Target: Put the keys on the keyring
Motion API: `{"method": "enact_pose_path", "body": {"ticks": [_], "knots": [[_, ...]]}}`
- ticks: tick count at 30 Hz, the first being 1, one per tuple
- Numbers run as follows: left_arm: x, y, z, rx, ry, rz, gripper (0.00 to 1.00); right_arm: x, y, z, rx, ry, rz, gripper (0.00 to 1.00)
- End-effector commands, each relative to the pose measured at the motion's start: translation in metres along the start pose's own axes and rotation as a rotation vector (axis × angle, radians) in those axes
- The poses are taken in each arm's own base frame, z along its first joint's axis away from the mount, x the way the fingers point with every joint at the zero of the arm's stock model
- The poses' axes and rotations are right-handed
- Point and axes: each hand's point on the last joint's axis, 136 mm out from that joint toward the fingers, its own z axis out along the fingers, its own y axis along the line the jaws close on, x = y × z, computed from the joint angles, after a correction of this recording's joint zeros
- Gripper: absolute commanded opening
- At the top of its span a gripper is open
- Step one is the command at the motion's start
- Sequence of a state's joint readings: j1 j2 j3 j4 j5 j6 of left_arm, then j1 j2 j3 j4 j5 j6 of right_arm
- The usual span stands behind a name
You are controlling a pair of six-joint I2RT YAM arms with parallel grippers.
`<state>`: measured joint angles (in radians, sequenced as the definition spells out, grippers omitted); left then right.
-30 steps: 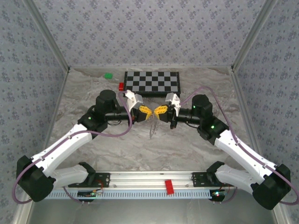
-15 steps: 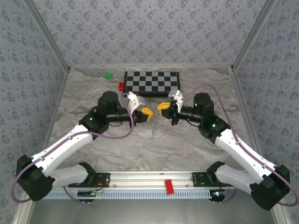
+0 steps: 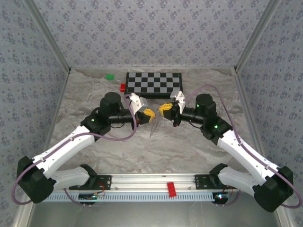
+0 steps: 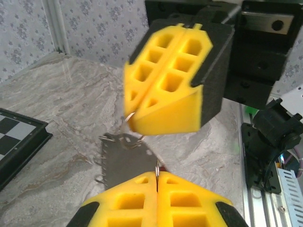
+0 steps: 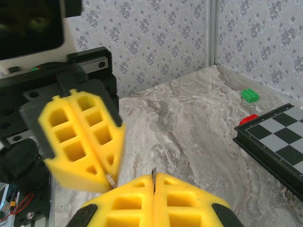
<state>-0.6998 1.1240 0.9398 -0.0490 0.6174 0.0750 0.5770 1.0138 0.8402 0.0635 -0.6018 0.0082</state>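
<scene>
Threading step, I reckon. My left end effector [image 4: 157,176] clamped on keyring [image 4: 127,163] wire, loop hanging between tips above bench [image 3: 189,142]. Right end effector [image 5: 154,176] clamped on thin metal bit, maybe key [image 5: 153,170]. Next: careful tip alignment.

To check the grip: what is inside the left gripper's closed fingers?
A thin wire sticks out of the seam of the left gripper; how much is pinched inside, the yellow pads hide.
</scene>
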Motion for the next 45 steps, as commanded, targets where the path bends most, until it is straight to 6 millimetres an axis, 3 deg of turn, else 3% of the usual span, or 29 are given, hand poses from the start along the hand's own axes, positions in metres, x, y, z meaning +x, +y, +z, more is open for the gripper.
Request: {"method": "enact_pose_path", "body": {"ticks": [1,22,45], "knots": [[-0.025,-0.001,-0.011,0.031,-0.085,0.022,0.00,-0.025,0.008,-0.011,-0.006,-0.089,-0.092,0.00],[-0.033,-0.003,-0.017,0.085,-0.106,0.009,0.00,-0.020,0.019,-0.004,0.054,-0.109,-0.300,0.00],[-0.030,0.000,-0.016,0.072,-0.101,0.004,0.00,-0.018,0.028,-0.002,0.022,-0.107,-0.305,0.00]]}}
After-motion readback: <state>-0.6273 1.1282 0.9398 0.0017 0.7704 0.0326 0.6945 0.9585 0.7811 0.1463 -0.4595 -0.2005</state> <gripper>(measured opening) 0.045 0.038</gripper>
